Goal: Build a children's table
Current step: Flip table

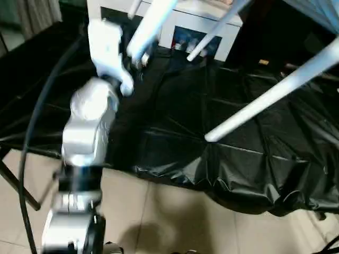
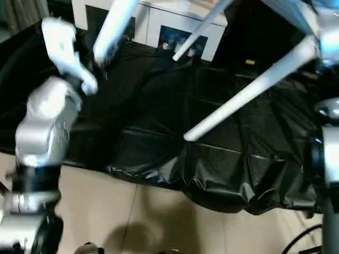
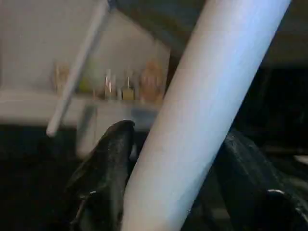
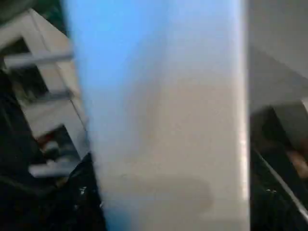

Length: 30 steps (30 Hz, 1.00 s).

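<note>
Hoisted up off the black crinkly plastic-sheeted work table (image 1: 238, 137) right now: the small white plastic children's table (image 1: 318, 13), tipped over so the legs come down and toward the camera instead of standing on anything. Just a corner of the top visible at the upper right of the head views, so can't really call how it's tilted beyond that. Long round white, slightly pale-blue tube leg (image 1: 270, 92) running diagonally from upper right down to the lower left, free end hanging above the middle of the black sheet, not touching it. Second fat tube leg (image 1: 151, 26) slanting the same way on the left, lower end just beside the silver left forearm. Third, thinner-looking far leg (image 1: 212, 34) further back, pointing down toward the white cabinet (image 1: 206, 21). Left gripper (image 3: 178, 134) closed around that left-side tube, one black finger (image 3: 108, 168) pressed on one side and the other on the opposite side, tube running lengthwise up between them. Right gripper (image 4: 171, 192) clamped on the edge of the white tabletop, dark fingers (image 4: 84, 192) hugging both sides; up at the right edge of the head views, near where the long leg meets the top. Little bottles (image 3: 127, 89) lined up on the cabinet behind, labels way too blurry to read. Beige tiled floor (image 1: 159, 222) below the sheet's edge, black cable (image 1: 32, 132) looping down past the left arm.
</note>
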Tool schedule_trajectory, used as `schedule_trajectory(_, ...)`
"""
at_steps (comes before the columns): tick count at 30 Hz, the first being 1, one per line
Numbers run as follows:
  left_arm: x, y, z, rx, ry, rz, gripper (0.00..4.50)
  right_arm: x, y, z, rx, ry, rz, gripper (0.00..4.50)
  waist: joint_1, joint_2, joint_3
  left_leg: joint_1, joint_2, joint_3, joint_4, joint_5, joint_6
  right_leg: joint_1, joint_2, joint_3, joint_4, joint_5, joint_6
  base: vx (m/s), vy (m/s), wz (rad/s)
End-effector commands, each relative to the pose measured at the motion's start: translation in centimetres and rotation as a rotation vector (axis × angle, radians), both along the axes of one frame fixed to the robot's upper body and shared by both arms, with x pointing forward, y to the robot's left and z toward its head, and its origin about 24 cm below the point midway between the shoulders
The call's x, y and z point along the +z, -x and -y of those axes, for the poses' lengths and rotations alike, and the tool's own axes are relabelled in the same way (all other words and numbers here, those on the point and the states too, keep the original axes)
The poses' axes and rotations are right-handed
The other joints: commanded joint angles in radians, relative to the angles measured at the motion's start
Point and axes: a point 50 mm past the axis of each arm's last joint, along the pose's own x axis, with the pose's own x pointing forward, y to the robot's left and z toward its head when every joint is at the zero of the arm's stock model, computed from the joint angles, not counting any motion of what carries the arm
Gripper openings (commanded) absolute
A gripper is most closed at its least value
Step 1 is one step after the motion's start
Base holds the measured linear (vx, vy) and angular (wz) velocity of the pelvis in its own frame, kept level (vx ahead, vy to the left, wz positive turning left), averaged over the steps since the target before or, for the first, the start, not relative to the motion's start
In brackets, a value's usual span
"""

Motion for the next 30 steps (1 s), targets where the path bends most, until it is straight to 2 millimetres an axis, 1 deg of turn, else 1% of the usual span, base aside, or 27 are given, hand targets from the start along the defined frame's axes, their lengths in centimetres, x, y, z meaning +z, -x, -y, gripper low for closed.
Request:
schedule_trajectory(1,-0.5,0.1,1.1,-0.023,-0.002,-0.032,2.6,1.5,0.5,0.3,0.003,0.008,0.057,2.81,-0.01,0.012,-0.079,0.037,0.024,-0.007,-0.068,-0.228,-0.022,0.034,-0.03,0.014,-0.058,-0.218,-0.143,0.0,0.0,0.0)
schedule_trajectory(2,-0.6,0.2,1.0,-0.022,-0.003,-0.035,2.5,1.5,0.4,0.1,0.005,0.01,0.059,2.95,-0.007,0.017,-0.083,0.037,0.026,-0.007,-0.065,-0.195,-0.018,0.034,-0.031,0.015,-0.051,-0.172,-0.153,0.0,0.0,0.0)
schedule_trajectory(3,-0.8,0.2,1.0,-0.018,-0.021,-0.033,2.4,1.6,0.4,0.1,0.006,0.011,0.065,3.04,-0.01,0.008,-0.083,0.027,0.025,-0.003,-0.062,-0.134,-0.004,0.039,-0.025,0.012,-0.046,-0.099,-0.167,0.0,0.0,0.0)
schedule_trajectory(4,-1.0,0.3,0.9,-0.016,-0.035,-0.03,2.4,1.7,0.4,0.0,0.008,0.01,0.07,3.04,-0.009,0.011,-0.082,0.029,0.025,-0.002,-0.062,-0.137,-0.003,0.036,-0.024,0.012,-0.045,-0.097,-0.168,0.0,0.0,0.0)
schedule_trajectory(6,-1.3,0.4,0.8,-0.019,-0.072,-0.019,2.27,1.9,0.4,-0.2,0.024,0.009,0.082,3.26,-0.009,0.01,-0.081,0.029,0.026,-0.002,-0.06,-0.14,-0.002,0.036,-0.025,0.011,-0.043,-0.093,-0.168,0.0,0.0,0.0)
schedule_trajectory(7,-1.5,0.4,0.7,-0.02,-0.076,-0.019,2.27,1.9,0.4,-0.4,0.036,0.013,0.087,3.26,-0.01,0.007,-0.081,0.028,0.026,-0.002,-0.06,-0.128,-0.003,0.04,-0.026,0.011,-0.041,-0.077,-0.168,0.0,0.0,0.0)
schedule_trajectory(8,-2.1,0.4,0.3,-0.019,-0.094,-0.021,2.15,1.9,0.5,-0.9,0.075,0.026,0.095,3.39,-0.009,0.006,-0.08,0.028,0.025,-0.002,-0.06,-0.11,0.0,0.04,-0.025,0.011,-0.039,-0.054,-0.168,0.0,0.0,0.0)
schedule_trajectory(9,-2.3,0.4,0.2,-0.018,-0.099,-0.022,2.07,1.8,0.5,-1.1,0.088,0.031,0.097,3.49,-0.01,0.004,-0.08,0.024,0.024,-0.003,-0.06,-0.1,0.004,0.045,-0.027,0.012,-0.037,-0.047,-0.166,0.0,0.0,0.0)
schedule_trajectory(10,-2.6,0.4,0.1,-0.013,-0.12,-0.024,2.0,1.7,0.5,-1.4,0.116,0.039,0.096,3.57,-0.01,0.003,-0.082,0.026,0.025,-0.002,-0.059,-0.093,0.005,0.044,-0.028,0.012,-0.036,-0.038,-0.168,0.0,0.0,0.0)
schedule_trajectory(11,-2.8,0.4,0.0,-0.012,-0.136,-0.025,1.96,1.6,0.6,-1.6,0.134,0.049,0.098,3.63,-0.01,0.005,-0.082,0.027,0.026,-0.002,-0.058,-0.081,0.012,0.044,-0.028,0.012,-0.035,-0.023,-0.172,0.0,0.0,0.0)
schedule_trajectory(12,-3.1,0.4,-0.2,-0.01,-0.16,-0.026,1.92,1.4,0.7,-2.0,0.167,0.067,0.103,3.67,-0.01,0.001,-0.081,0.026,0.026,-0.001,-0.058,-0.079,0.015,0.044,-0.028,0.011,-0.036,-0.025,-0.172,0.0,0.0,0.0)
schedule_trajectory(14,-3.5,0.2,-0.6,0.008,-0.178,-0.035,1.77,1.1,0.9,-2.3,0.209,0.077,0.107,3.68,-0.007,0.005,-0.081,0.029,0.028,-0.002,-0.059,-0.077,0.017,0.045,-0.031,0.01,-0.035,-0.026,-0.173,0.0,0.0,0.0)
schedule_trajectory(16,-3.9,-0.1,-1.2,0.013,-0.191,-0.047,1.7,0.4,1.2,-2.9,0.258,0.111,0.122,3.68,-0.005,0.004,-0.08,0.029,0.026,-0.002,-0.06,-0.07,0.013,0.047,-0.031,0.01,-0.035,-0.02,-0.171,0.0,0.0,0.0)
schedule_trajectory(17,-4.1,-0.2,-1.6,0.01,-0.216,-0.051,1.68,-0.3,1.5,-3.1,0.284,0.122,0.123,3.68,-0.006,0.002,-0.081,0.027,0.026,-0.004,-0.06,-0.066,0.012,0.051,-0.034,0.009,-0.035,-0.02,-0.17,0.0,0.0,0.0)
schedule_trajectory(18,-4.1,-0.2,-1.6,0.01,-0.217,-0.051,1.66,-0.3,1.5,-3.1,0.285,0.122,0.123,3.68,-0.005,0.004,-0.081,0.029,0.027,-0.003,-0.062,-0.07,0.01,0.05,-0.034,0.01,-0.035,-0.022,-0.167,0.0,0.0,0.0)
schedule_trajectory(19,-4.3,-0.5,-1.9,0.0,-0.233,-0.054,1.66,-1.2,1.8,-3.3,0.309,0.133,0.126,3.68,-0.008,0.003,-0.08,0.028,0.026,-0.005,-0.062,-0.081,0.003,0.05,-0.033,0.009,-0.036,-0.042,-0.165,0.0,0.0,0.0)
schedule_trajectory(20,-4.3,-0.5,-1.9,0.0,-0.233,-0.054,1.65,-1.2,1.8,-3.3,0.309,0.133,0.126,3.68,-0.007,0.003,-0.077,0.03,0.027,-0.004,-0.065,-0.11,-0.006,0.047,-0.035,0.01,-0.04,-0.079,-0.156,0.0,0.0,0.0)
schedule_trajectory(21,-4.4,-0.7,-2.2,-0.008,-0.242,-0.056,1.64,-1.7,2.1,-3.5,0.329,0.141,0.131,3.68,-0.008,0.002,-0.076,0.029,0.028,-0.007,-0.068,-0.148,-0.02,0.047,-0.037,0.008,-0.045,-0.135,-0.144,0.0,0.0,0.0)
schedule_trajectory(22,-4.4,-0.7,-2.2,-0.007,-0.243,-0.057,1.62,-1.9,2.2,-3.5,0.336,0.142,0.134,3.68,-0.008,0.002,-0.075,0.031,0.028,-0.007,-0.069,-0.168,-0.027,0.045,-0.038,0.009,-0.049,-0.161,-0.138,0.0,0.0,0.0)
schedule_trajectory(23,-4.4,-0.8,-2.3,-0.006,-0.243,-0.058,1.62,-2.0,2.3,-3.6,0.342,0.143,0.137,3.68,-0.01,0.001,-0.074,0.029,0.028,-0.01,-0.071,-0.204,-0.041,0.045,-0.039,0.008,-0.053,-0.21,-0.126,0.0,0.0,0.0)
schedule_trajectory(24,-4.4,-1.0,-2.6,-0.006,-0.248,-0.059,1.61,-2.5,2.7,-3.8,0.36,0.143,0.148,3.68,-0.01,0.005,-0.074,0.029,0.028,-0.011,-0.072,-0.217,-0.047,0.044,-0.039,0.008,-0.055,-0.225,-0.12,0.0,0.0,0.0)
schedule_trajectory(25,-4.5,-1.2,-2.9,-0.001,-0.246,-0.064,1.61,-2.8,3.1,-4.0,0.374,0.142,0.175,3.68,-0.011,0.01,-0.073,0.032,0.027,-0.013,-0.074,-0.243,-0.058,0.039,-0.038,0.008,-0.058,-0.244,-0.114,0.0,0.0,0.0)
schedule_trajectory(26,-4.5,-1.2,-3.0,0.0,-0.252,-0.064,1.61,-2.9,3.2,-4.0,0.378,0.142,0.181,3.68,-0.012,0.008,-0.075,0.032,0.027,-0.014,-0.074,-0.253,-0.065,0.04,-0.038,0.007,-0.057,-0.246,-0.111,0.0,0.0,0.0)
schedule_trajectory(27,-4.5,-1.4,-3.4,0.004,-0.269,-0.063,1.61,-3.1,3.7,-4.2,0.397,0.132,0.213,3.68,-0.011,0.013,-0.075,0.03,0.026,-0.017,-0.076,-0.26,-0.07,0.042,-0.04,0.006,-0.058,-0.254,-0.108,0.0,0.0,0.0)
schedule_trajectory(28,-4.3,-1.5,-3.7,0.013,-0.299,-0.055,1.61,-3.0,4.4,-4.4,0.423,0.103,0.249,3.68,-0.013,0.014,-0.073,0.029,0.025,-0.017,-0.078,-0.267,-0.072,0.041,-0.038,0.007,-0.061,-0.262,-0.103,0.0,0.0,0.0)
schedule_trajectory(29,-4.3,-1.5,-3.7,0.014,-0.312,-0.052,1.61,-3.0,4.6,-4.5,0.433,0.093,0.257,3.68,-0.012,0.013,-0.075,0.033,0.026,-0.018,-0.078,-0.284,-0.072,0.039,-0.039,0.006,-0.062,-0.272,-0.098,0.0,0.0,0.0)
schedule_trajectory(30,-4.3,-1.6,-3.8,0.013,-0.326,-0.048,1.61,-3.0,4.9,-4.5,0.445,0.08,0.265,3.68,-0.016,0.011,-0.075,0.031,0.026,-0.02,-0.077,-0.291,-0.075,0.039,-0.038,0.005,-0.059,-0.278,-0.1,0.0,0.0,0.0)
